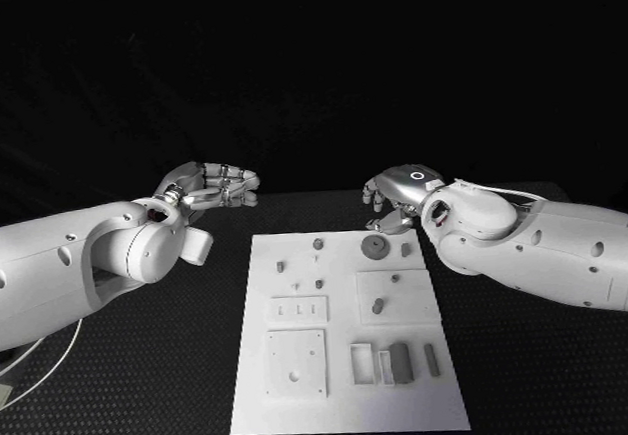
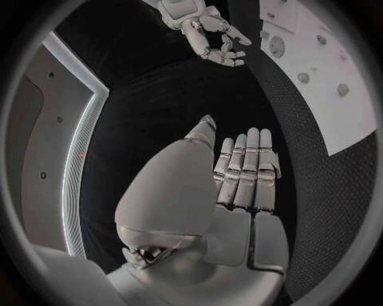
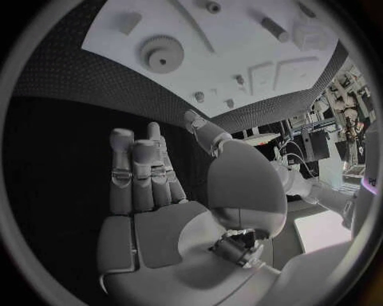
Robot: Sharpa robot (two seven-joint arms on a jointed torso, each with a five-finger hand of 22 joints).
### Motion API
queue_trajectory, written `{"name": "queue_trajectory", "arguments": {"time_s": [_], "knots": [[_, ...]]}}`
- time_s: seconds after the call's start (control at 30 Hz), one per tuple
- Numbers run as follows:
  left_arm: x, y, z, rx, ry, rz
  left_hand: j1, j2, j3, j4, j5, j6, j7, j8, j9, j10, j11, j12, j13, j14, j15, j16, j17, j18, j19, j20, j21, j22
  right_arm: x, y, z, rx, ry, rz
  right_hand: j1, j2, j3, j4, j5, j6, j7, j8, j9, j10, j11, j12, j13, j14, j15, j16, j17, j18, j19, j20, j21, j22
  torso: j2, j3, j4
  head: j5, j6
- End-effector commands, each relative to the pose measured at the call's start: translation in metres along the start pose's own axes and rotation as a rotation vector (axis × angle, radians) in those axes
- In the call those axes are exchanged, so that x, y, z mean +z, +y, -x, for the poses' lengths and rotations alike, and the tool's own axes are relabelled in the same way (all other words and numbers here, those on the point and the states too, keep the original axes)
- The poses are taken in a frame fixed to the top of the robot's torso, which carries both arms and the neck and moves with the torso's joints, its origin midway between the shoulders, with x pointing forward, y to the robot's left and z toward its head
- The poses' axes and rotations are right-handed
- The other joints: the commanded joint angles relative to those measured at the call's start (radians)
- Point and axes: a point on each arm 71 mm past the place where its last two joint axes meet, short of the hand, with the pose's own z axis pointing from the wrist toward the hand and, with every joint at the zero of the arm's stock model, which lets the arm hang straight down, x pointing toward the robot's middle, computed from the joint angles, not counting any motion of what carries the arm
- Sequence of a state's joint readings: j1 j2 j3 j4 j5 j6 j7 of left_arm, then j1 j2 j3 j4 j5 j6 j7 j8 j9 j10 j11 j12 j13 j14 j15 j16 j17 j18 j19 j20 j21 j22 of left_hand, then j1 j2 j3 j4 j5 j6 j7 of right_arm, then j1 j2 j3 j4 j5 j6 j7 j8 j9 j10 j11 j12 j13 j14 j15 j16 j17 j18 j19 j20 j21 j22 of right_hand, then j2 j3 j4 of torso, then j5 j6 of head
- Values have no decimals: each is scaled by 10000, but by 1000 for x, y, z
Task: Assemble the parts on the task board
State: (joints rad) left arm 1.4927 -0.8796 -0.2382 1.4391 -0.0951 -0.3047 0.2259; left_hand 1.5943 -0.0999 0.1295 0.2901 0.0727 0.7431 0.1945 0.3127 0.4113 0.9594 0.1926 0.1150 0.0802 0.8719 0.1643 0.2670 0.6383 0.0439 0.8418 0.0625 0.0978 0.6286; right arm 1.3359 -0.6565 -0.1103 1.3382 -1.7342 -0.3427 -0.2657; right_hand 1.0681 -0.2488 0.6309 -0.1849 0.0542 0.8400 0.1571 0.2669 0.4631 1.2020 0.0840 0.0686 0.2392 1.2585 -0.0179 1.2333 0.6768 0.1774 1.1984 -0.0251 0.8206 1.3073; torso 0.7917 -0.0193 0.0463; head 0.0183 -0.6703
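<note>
On the black table, centre, lies the white task board, long axis running away from the robot. Left hand hovers off the board's far left corner, over bare table; in the head view its fingers curl loosely, while the left wrist view shows the fingers stretched straight and side by side with nothing between them and the palm. Holding nothing. Right hand hangs over the board's far right corner, just above the gear; in the right wrist view its fingers stand apart from the thumb, palm bare, nothing gripped. The same hand appears in the left wrist view, fingers loosely bent and apart. Parts on the board, all grey: a round gear flat near the far right corner, toothed rim and centre hole plain in the right wrist view; a short block just beside it toward the right edge; small pegs standing in the far left area; a stubby piece on a raised square pad mid-board; a tall dark block and a slim rod near the right edge at the robot's end, beside an open rectangular frame. Raised square plate with a centre hole sits on the near left.
</note>
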Motion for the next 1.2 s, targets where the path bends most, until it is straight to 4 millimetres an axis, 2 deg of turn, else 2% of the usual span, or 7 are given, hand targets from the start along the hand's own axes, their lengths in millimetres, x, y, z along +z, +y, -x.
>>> {"name": "queue_trajectory", "arguments": {"time_s": [0.03,0.17,0.37,0.63,0.8,1.0,1.2], "knots": [[-1,-2,-1,-42,171,-152,-28,-8,44,-25,-40,-36,231,-37,-7,15,53,-32,-14,-55,-11,-69,6,-94,-83,-1,-46,-17,-3,-5,-7,12,876,250,-36,-145,-8,95,32,-133,-27,-73,-24,-287,202,-42,-28,-57,90,-46,-22,844,-84,-21,-54,169,-7,77,-87,27,-11],[0,-1,0,-32,149,-142,-28,-8,44,-24,-40,-36,232,-37,-8,14,54,-34,-14,-54,-10,-71,7,-94,-83,-1,-47,-18,-5,-12,-11,-76,1139,119,-38,-259,-38,184,32,-268,-35,-113,-51,-443,240,-41,-65,-136,130,-41,-36,844,-147,6,-90,175,-14,51,-62,-42,-13],[2,-2,0,-26,180,-154,-31,-6,43,-22,-41,-36,233,-38,-8,13,55,-36,-15,-53,-9,-73,9,-94,-83,1,-48,-18,-3,-15,-23,-209,1620,9,-65,-369,-108,313,30,-605,-26,-230,-126,-750,278,-46,-135,-312,169,-54,-71,844,-294,74,-167,184,-11,47,-62,-105,-29],[2,-2,0,-1,186,-165,-33,1,44,-20,-41,-36,234,-38,-9,14,55,-38,-15,-52,-9,-76,10,-93,-82,2,-49,-19,1,-11,-46,-226,2014,42,-27,-355,-126,366,31,-659,-36,-198,-128,-941,328,-34,-175,-420,218,-49,-91,844,-379,118,-218,184,17,56,-32,-164,-73],[3,-2,0,5,192,-164,-33,3,44,-20,-41,-36,234,-38,-9,15,55,-39,-15,-52,-8,-78,12,-92,-82,2,-50,-20,2,-12,-54,-154,2155,-64,23,-299,-110,380,32,-598,-51,-139,-109,-961,319,-15,-176,-428,211,-28,-95,844,-379,123,-222,186,12,20,12,-162,-150],[3,-2,-1,29,208,-168,-34,5,44,-20,-42,-36,235,-39,-10,16,55,-41,-16,-52,-8,-80,13,-92,-82,3,-51,-20,4,-7,-59,-30,2175,0,80,-202,-102,401,31,-554,28,-83,-94,-916,338,25,-158,-398,226,24,-93,844,-321,107,-200,189,56,48,75,-171,-188],[3,-2,-2,22,233,-165,-36,8,44,-19,-42,-37,236,-39,-10,15,56,-43,-16,-53,-7,-83,14,-92,-83,4,-53,-21,6,-10,-60,-68,2128,-116,128,-105,-100,401,32,-504,25,-28,-78,-887,336,42,-142,-369,225,62,-97,844,-281,90,-185,191,62,50,60,-148,-224]]}}
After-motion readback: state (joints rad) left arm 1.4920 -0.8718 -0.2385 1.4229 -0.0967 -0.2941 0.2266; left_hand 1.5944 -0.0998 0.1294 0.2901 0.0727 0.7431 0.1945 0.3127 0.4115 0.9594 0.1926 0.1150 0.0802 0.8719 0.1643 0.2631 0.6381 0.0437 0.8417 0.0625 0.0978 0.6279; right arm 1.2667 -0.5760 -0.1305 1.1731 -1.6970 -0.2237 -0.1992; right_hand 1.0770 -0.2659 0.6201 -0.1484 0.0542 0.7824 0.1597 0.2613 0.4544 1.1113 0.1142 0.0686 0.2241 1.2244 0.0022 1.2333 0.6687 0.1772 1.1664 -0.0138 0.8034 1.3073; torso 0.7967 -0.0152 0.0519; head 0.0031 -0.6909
